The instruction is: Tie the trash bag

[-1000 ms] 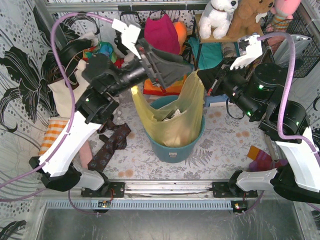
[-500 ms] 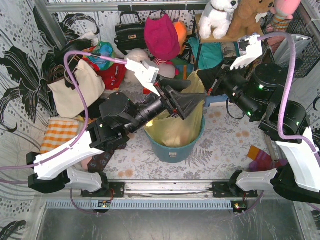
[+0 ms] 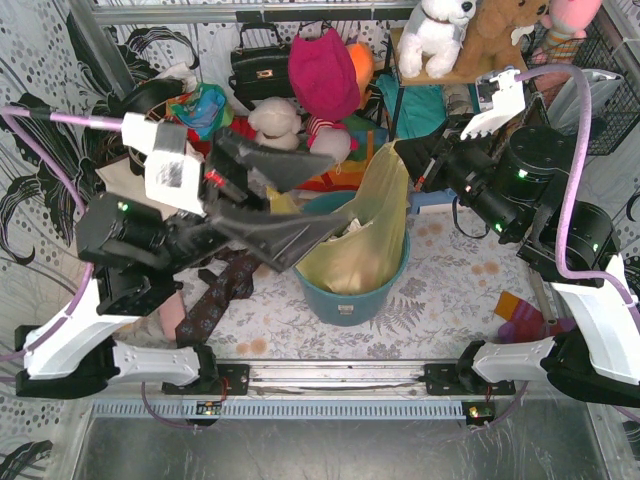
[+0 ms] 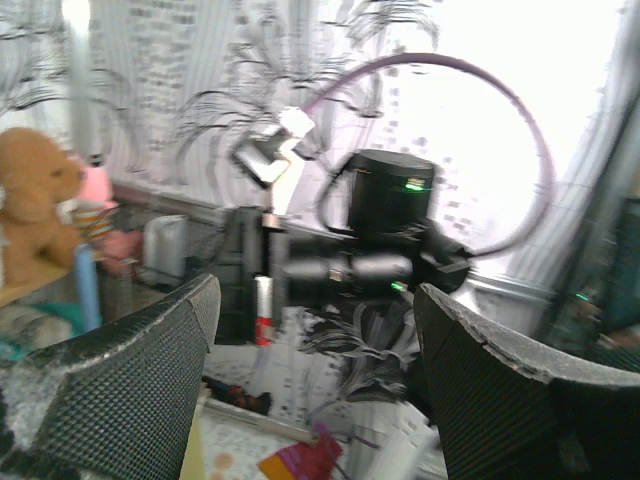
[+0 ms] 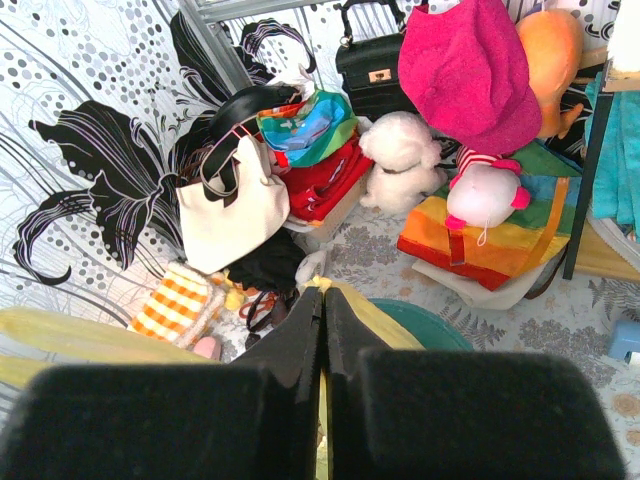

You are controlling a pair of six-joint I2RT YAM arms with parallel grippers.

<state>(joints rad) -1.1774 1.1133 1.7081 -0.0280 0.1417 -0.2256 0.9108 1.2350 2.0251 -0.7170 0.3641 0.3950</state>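
Note:
The trash bag (image 3: pixel 368 232), thin yellow-green plastic with white paper showing through, stands in the round teal bin (image 3: pixel 350 298) at the table's middle. My right gripper (image 3: pixel 402 152) is shut on the bag's upper right corner and holds it pulled up. In the right wrist view a yellow edge of the bag (image 5: pixel 372 312) pokes out past the closed tips of my right gripper (image 5: pixel 322 292). My left gripper (image 3: pixel 342 190) hovers wide open just left of the bag. In its own view my left gripper (image 4: pixel 318 290) has nothing between its fingers and faces the right arm (image 4: pixel 388 240).
A cream tote bag (image 5: pixel 235 215), a black handbag (image 3: pixel 262 70), a pink hat (image 3: pixel 325 70), plush toys (image 3: pixel 438 30) and a rainbow cloth (image 5: pixel 490 250) crowd the back. A dark patterned cloth (image 3: pixel 215 295) lies left of the bin. A purple-orange item (image 3: pixel 518 318) lies at the right.
My left arm swung across the top of the bag, then drew back left and tilted up, its jaws opening wider. The right gripper kept its hold on the bag's corner.

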